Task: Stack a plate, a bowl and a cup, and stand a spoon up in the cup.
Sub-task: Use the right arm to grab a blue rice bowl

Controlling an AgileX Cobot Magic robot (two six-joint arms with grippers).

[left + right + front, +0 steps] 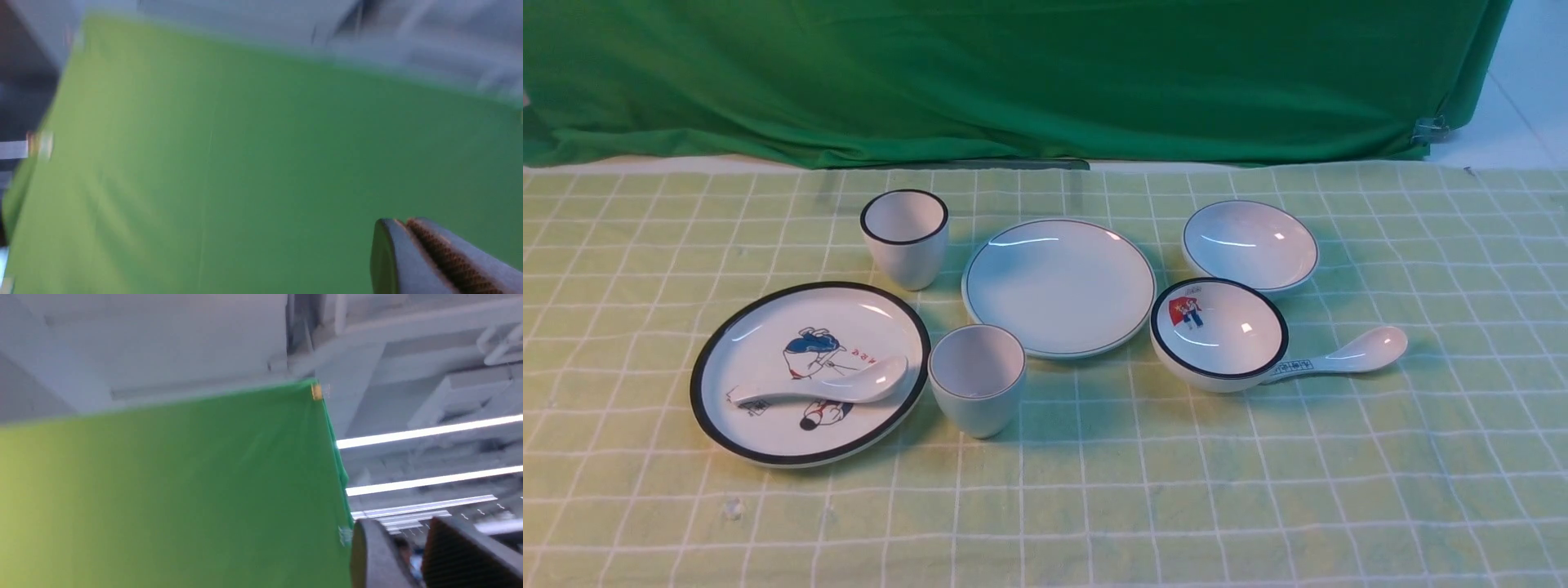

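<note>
In the front view the plain white plate [1059,286] lies mid-table on the checked cloth. The plain bowl [1250,245] sits behind and to its right. The thin-rimmed cup [977,380] stands upright in front of the plate's left edge. The all-white spoon [821,388] lies across the cartoon plate at the left. Neither gripper appears in the front view. In the left wrist view my left gripper [402,223] is shut and empty, against green cloth. In the right wrist view my right gripper [402,528] shows a gap between its fingers, with nothing in it, pointing up past the backdrop toward the ceiling.
A large black-rimmed cartoon plate [768,441] lies front left. A thick-rimmed cup [904,237] stands behind it. A black-rimmed bowl with a figure [1218,331] sits right of the plain plate, a spoon with a marked handle [1339,355] beside it. A green backdrop [1013,82] hangs behind the table.
</note>
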